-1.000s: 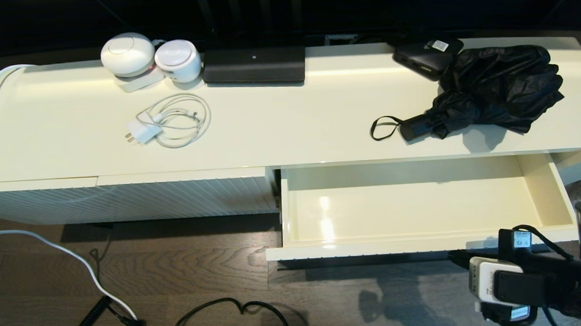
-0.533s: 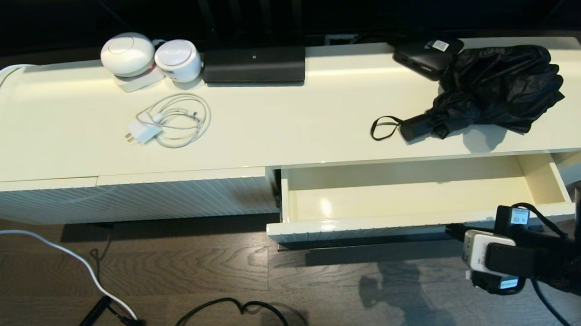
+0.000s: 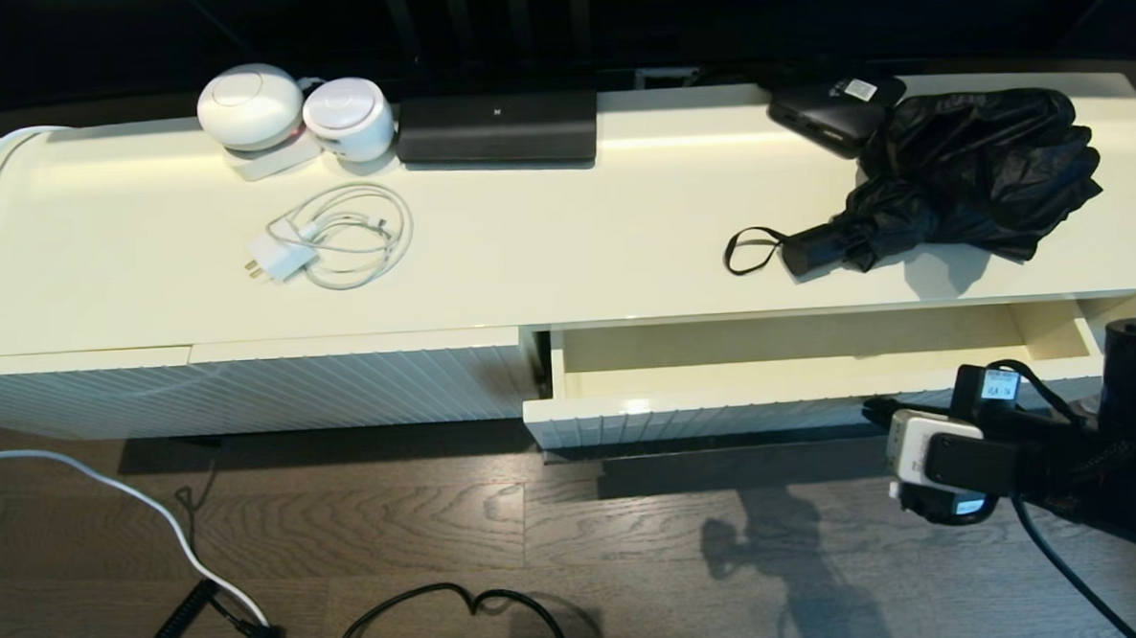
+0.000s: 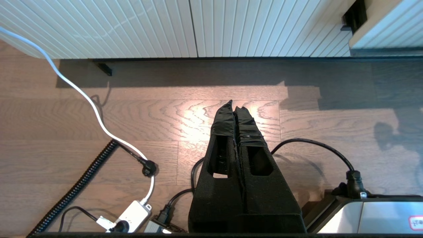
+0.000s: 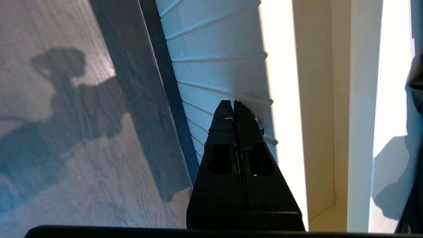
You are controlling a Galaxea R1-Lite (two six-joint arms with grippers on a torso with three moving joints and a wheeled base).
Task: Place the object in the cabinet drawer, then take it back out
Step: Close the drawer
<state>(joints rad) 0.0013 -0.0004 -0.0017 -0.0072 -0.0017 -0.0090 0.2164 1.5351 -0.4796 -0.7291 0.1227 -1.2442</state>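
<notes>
The black folding umbrella (image 3: 974, 172) lies on the cabinet top at the right, its stubby handle (image 3: 814, 249) and wrist loop pointing left. Below it the cream drawer (image 3: 706, 411) stands out only a little, showing a narrow strip of bare inside. My right gripper (image 3: 874, 409) is shut and holds nothing, its tips against the ribbed drawer front (image 5: 218, 72) a little right of its middle; the right wrist view shows the gripper (image 5: 233, 103) touching the ribs. My left gripper (image 4: 233, 103) is shut and hangs parked over the wooden floor, out of the head view.
On the cabinet top are a small flat black box with a white label (image 3: 832, 111), a black flat device (image 3: 497, 128), two white round devices (image 3: 250, 106) and a white charger with coiled cable (image 3: 334, 235). Black and white cables (image 3: 446, 602) lie on the floor.
The drawer has slid in from wide open to a narrow gap. My right gripper has moved toward the cabinet with the drawer front. The umbrella has not moved.
</notes>
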